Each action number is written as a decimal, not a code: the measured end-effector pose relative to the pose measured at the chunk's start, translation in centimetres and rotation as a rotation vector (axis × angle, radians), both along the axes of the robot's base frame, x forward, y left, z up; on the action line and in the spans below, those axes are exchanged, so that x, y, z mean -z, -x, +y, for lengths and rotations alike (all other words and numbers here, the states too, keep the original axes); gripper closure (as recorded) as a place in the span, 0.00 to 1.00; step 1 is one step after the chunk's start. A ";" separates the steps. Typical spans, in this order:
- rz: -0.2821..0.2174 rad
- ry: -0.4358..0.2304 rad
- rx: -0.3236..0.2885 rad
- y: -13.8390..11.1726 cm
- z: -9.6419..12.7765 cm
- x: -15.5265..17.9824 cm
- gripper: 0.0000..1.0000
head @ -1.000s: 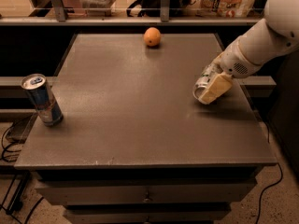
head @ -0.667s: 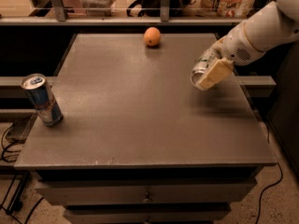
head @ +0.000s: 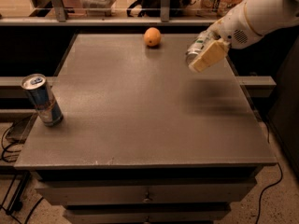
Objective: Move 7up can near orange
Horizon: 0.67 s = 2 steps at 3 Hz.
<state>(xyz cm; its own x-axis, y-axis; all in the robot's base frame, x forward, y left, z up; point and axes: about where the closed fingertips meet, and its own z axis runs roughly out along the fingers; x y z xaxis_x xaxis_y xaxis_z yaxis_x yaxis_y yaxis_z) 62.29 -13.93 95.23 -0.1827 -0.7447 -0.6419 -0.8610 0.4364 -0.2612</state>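
The gripper (head: 204, 55) is over the right side of the table (head: 140, 111), raised above the surface on the end of the white arm (head: 261, 10). Its fingers pinch the 7up can (head: 194, 50), which is tilted and clear of the tabletop. A shadow lies on the table below it. The orange (head: 152, 36) rests left of the gripper and slightly farther back, apart from the can. A blue can (head: 42, 100) stands upright far to the gripper's left, near the table's left edge.
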 end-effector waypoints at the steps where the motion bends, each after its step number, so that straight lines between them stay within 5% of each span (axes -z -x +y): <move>1: 0.014 0.008 0.016 0.1 0.1 0.6 1.00; 2: 0.022 -0.060 0.058 -1.1 1.8 2.0 1.00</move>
